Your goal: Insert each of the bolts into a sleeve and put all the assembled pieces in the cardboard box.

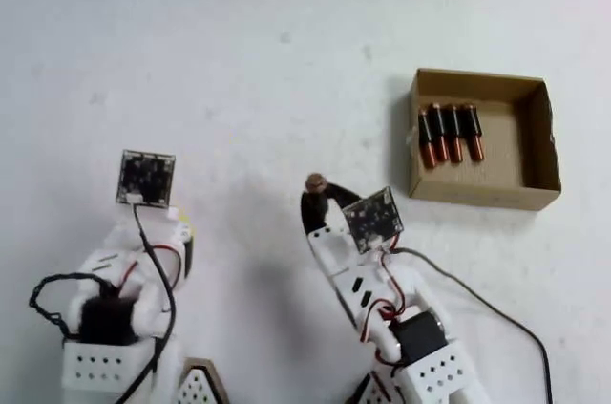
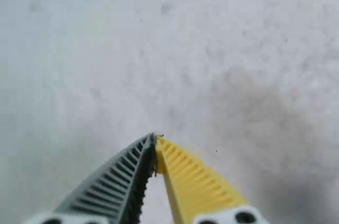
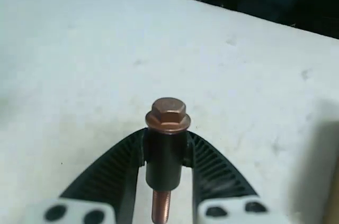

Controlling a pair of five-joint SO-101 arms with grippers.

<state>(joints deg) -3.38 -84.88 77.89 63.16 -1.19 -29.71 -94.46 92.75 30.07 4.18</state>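
Presently the right hand (image 3: 167,144) pinches a black sleeve (image 3: 164,163) between its two dark fingers. A copper bolt (image 3: 168,114) is seated in the sleeve, its hex head against the far end and its threaded shank protruding from the near end, toward the wrist. In the high view this hand sits near the middle of the counter (image 1: 239,70), with the bolt head showing at the hand's twelve o'clock tip. Whether the piece rests on the counter or is carried just above it cannot be told.

The cardboard box (image 1: 477,196) stands at about two o'clock from the right hand, apart from it. Four assembled pieces (image 1: 451,134) lie side by side in the box's nine o'clock half, and its three o'clock half is bare.

The left hand (image 2: 155,140) is pressed together, grey and yellow fingers meeting at the tips and holding nothing. It is over bare counter, and its arm sits at about eight o'clock in the high view.

Assessment: insertion for this piece appears complete, and the step in hand is delivery to the box as a fifth piece. The next move calls for enough lift to clear the box's near wall, then travel toward two o'clock. Release belongs over the bare half of the box. The grip should stay firm and the piece level, since the bolt is likely only loosely seated and could slide out.
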